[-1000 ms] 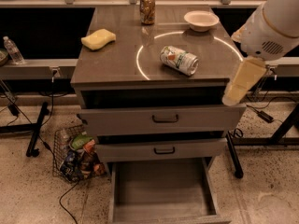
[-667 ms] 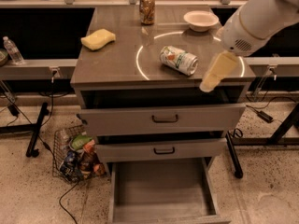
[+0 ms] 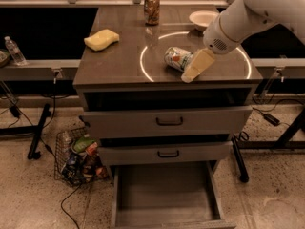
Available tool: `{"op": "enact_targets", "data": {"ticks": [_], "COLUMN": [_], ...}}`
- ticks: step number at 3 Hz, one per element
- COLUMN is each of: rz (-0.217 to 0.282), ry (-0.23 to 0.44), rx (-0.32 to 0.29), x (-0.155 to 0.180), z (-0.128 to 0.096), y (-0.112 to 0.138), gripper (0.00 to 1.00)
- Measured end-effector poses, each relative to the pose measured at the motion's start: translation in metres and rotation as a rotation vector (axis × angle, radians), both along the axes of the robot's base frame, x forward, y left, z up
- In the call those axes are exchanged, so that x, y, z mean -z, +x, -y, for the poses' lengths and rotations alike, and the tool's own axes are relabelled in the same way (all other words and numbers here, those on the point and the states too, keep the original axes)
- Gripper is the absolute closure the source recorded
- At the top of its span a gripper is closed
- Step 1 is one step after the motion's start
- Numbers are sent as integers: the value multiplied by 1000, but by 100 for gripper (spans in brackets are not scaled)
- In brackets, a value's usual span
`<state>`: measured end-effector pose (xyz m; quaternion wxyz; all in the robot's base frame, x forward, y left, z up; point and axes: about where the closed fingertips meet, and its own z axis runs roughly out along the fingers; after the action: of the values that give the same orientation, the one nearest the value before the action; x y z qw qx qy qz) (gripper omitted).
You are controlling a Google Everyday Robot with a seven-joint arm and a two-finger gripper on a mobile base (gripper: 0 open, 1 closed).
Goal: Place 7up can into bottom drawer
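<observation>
The 7up can (image 3: 177, 58) lies on its side on the cabinet top (image 3: 119, 61), inside a white ring marking. It is pale green and white with a red-orange mark. My gripper (image 3: 192, 71) hangs from the white arm coming in from the upper right, and its cream-coloured fingers (image 3: 196, 65) sit right beside the can's right end, overlapping it in view. The bottom drawer (image 3: 164, 194) is pulled open below, a wide grey box with nothing in it.
A yellow sponge (image 3: 101, 38) lies at the left of the top. A brown-patterned can (image 3: 152, 8) stands at the back, and a white bowl (image 3: 203, 18) at the back right. A wire basket of packets (image 3: 78, 156) stands on the floor to the left of the drawers.
My gripper has swung left and inward from beyond the cabinet's right edge to right beside the 7up can. The can has not moved.
</observation>
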<state>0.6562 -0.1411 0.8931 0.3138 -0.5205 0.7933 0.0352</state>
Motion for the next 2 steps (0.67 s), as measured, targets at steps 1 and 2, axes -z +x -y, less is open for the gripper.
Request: {"op": "enact_targets", "data": {"ticks": [1,2], "rz": [-55,-88], "ry": [77,110], "rx": [32,47], "x": [30,46], "z": [-15,-21], "y": [29,39], "gripper": [3,25]}}
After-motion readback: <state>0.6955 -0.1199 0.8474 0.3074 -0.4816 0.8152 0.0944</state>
